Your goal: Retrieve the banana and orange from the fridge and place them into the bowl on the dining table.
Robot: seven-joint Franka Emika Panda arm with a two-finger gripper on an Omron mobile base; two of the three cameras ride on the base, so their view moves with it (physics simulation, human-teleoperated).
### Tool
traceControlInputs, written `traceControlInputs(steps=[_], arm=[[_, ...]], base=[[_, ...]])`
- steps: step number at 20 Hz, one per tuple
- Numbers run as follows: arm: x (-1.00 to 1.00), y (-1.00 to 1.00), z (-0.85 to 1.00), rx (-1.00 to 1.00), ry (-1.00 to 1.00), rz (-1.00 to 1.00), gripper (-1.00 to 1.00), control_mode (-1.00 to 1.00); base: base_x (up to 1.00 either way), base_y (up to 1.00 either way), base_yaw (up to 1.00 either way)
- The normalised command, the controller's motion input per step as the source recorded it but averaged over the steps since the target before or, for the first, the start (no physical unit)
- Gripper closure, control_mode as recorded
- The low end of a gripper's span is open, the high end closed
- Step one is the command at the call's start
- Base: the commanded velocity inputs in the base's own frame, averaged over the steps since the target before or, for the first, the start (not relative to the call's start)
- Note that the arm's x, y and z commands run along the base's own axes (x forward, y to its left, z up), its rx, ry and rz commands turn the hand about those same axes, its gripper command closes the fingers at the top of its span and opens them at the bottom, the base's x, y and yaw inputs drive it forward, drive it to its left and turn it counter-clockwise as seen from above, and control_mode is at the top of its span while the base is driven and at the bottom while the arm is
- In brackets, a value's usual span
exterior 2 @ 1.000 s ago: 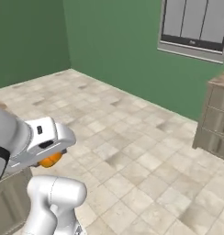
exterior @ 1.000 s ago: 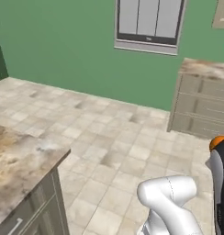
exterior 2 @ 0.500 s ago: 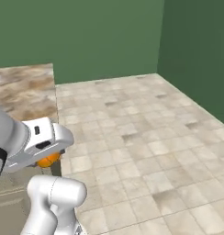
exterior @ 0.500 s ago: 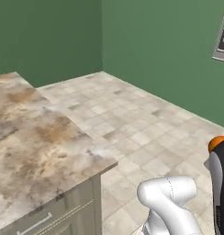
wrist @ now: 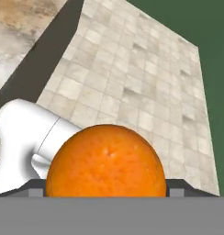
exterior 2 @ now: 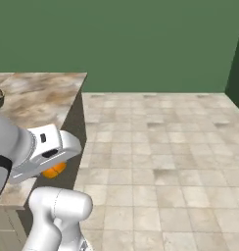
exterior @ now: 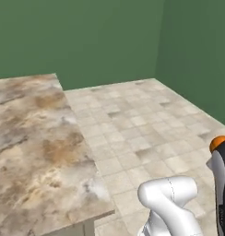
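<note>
Base swung since prev; dining table [exterior: 45, 152] nearer, pincer [exterior 2: 55, 169] prob gripping orange [wrist: 106, 161].

Bright orange [wrist: 106, 161] with fine dimpled skin; brown-beige marbled dining table [exterior: 36, 152]; pale beige mottled floor tiles [exterior 2: 160, 152]; plain green walls [exterior: 86, 37].

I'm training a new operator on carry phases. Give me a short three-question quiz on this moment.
1. True or false: the gripper holds the orange.
2. What lies under the orange in the hand view: A) tiled floor, B) a sink, C) a fridge shelf?
3. Fill in: the dining table has a ____ stone top.

Key: 1 true. 2 A. 3 marbled brown-beige.
</note>
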Motion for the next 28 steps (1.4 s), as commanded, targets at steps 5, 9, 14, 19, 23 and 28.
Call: traceControlInputs(steps=[5, 9, 14, 19, 23, 28], arm=[[0.00, 0.00, 0.00, 0.00, 0.00, 0.00, 1.00, 1.00], [0.00, 0.00, 0.00, 0.00, 0.00, 0.00, 1.00, 1.00], [0.00, 0.00, 0.00, 0.00, 0.00, 0.00, 1.00, 1.00], [0.00, 0.00, 0.00, 0.00, 0.00, 0.00, 1.00, 1.00], [0.00, 0.00, 0.00, 0.00, 0.00, 0.00, 1.00, 1.00], [0.00, 0.00, 0.00, 0.00, 0.00, 0.00, 1.00, 1.00]], base=[[1.00, -0.53, 0.44], [1.00, -0.21, 0.47], [1.00, -0.14, 0.53], [0.97, 0.00, 0.62], [1.00, -0.07, 0.64], [1.00, -0.08, 0.65]])
